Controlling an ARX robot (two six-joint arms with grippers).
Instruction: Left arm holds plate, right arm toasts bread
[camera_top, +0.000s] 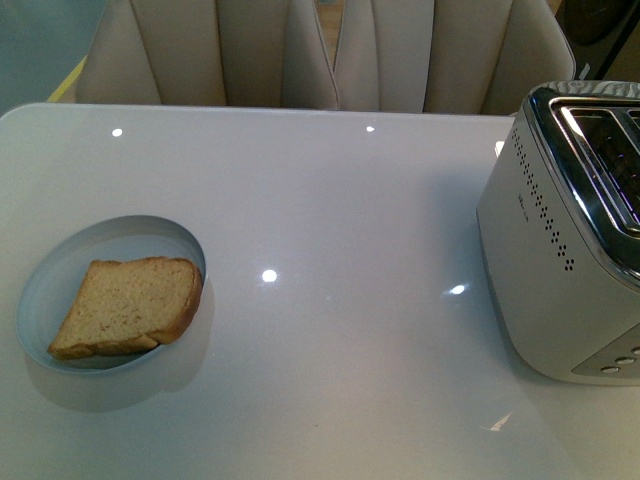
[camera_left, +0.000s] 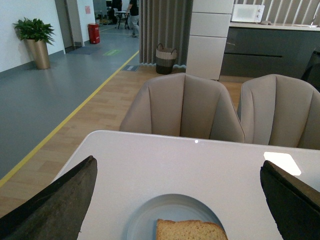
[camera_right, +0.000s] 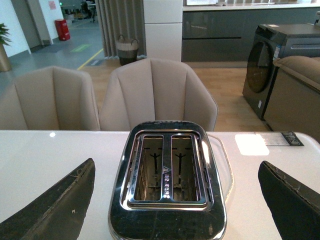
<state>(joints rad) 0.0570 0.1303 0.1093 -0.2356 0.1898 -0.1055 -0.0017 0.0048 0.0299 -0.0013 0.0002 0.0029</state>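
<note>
One slice of bread lies in the plate, its crust against the right rim, at the left of the table and well apart from the toaster. The left gripper hangs spread wide near the plate. The right gripper, equally spread, faces the empty slots. I'd pinch the bare rim first, clear of the crust.

left gripper: two black matte wedge-shaped fingers, coarse grainy surface | right gripper: same black wedges, pale specks, scuffed edges
</note>
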